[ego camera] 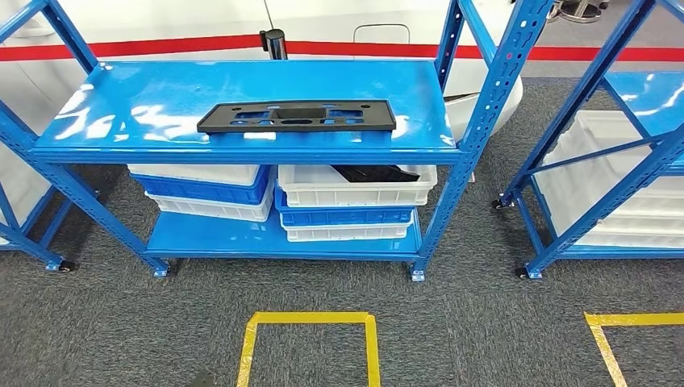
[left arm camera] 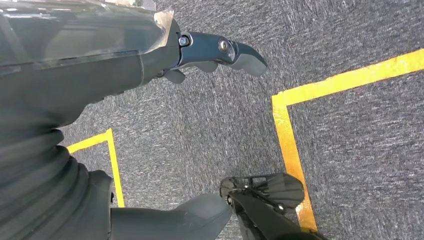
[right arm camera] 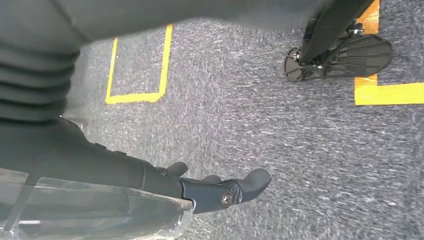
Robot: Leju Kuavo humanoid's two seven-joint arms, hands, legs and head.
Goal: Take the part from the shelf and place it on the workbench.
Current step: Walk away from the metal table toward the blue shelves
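**Part on top shelf, both hands empty over the carpet**

The black part [ego camera: 297, 116], a flat long plate with cut-outs, lies flat on the top board of the blue shelf [ego camera: 121, 105], roughly centred and nearer the front edge. Nothing touches it.

Lower board of the same shelf: two stacks of crates side by side. The left stack [ego camera: 206, 192] is white, blue, white. The right stack [ego camera: 351, 203] is also white over blue over white, and its top white crate holds something black [ego camera: 373, 172] (can't tell what it is). A second blue shelf [ego camera: 621, 153] stands to the right, with white crates [ego camera: 613, 181] on it.

Grey carpet [ego camera: 484, 322] in front, with yellow tape outlines: one box [ego camera: 371, 347] near centre, another corner [ego camera: 601, 339] to the right. A red stripe [ego camera: 202, 50] runs along the white wall behind.

Left hand [left arm camera: 215, 57], in the left wrist view, hangs over the carpet, fingers spread apart, holding nothing. Right hand [right arm camera: 220, 187], in the right wrist view, likewise hangs over the carpet, fingers apart and empty. Both are well apart from the part.
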